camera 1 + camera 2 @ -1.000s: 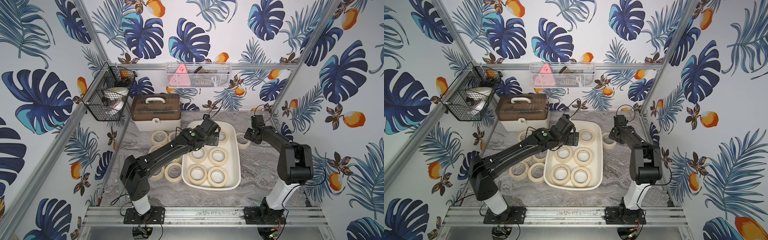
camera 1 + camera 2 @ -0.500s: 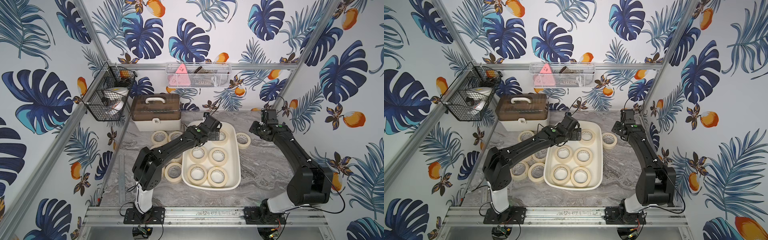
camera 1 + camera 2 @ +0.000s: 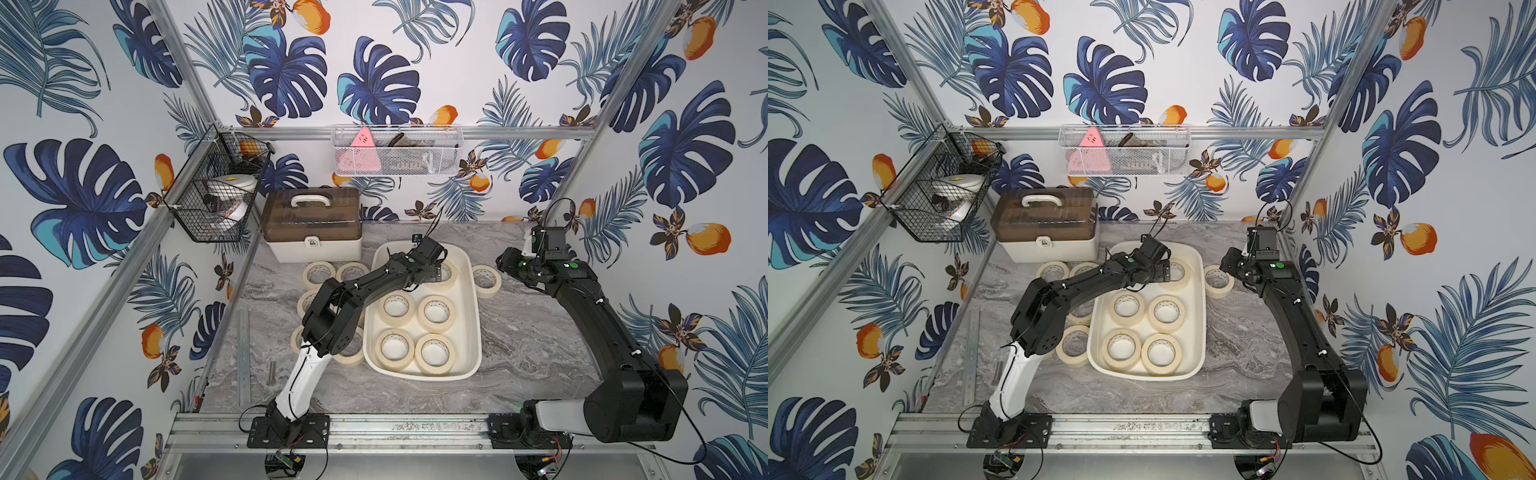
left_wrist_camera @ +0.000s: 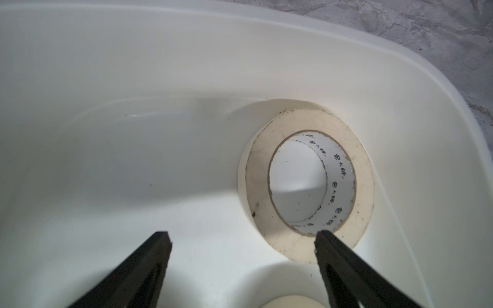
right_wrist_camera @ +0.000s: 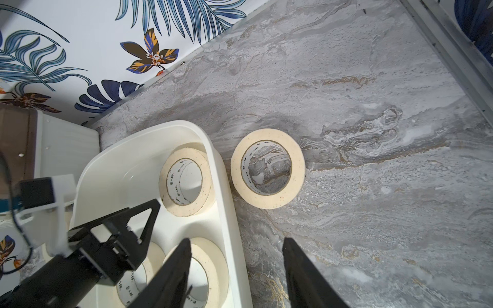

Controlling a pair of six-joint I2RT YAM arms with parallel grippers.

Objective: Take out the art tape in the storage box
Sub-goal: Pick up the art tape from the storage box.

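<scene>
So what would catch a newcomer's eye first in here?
Probably the loud wallpaper of blue leaves and orange fruit on every wall. Then, mid-table, the shallow cream-white plastic tub holding five beige rings of masking tape, with more rings on the grey marble table beside it. The robot's open left hand hovers over its far end.

Top views look down from high at 6 o'clock; close wrist views share the storage box [image 5: 223,184].

art tape rolls [image 3: 436,311] showing: 12 | storage box [image 3: 471,324] sitting: 1 | lidded case [image 3: 313,220] standing: 1 | wall baskets [image 3: 208,216] hanging: 2 | arms [image 3: 365,286] reaching: 2
</scene>
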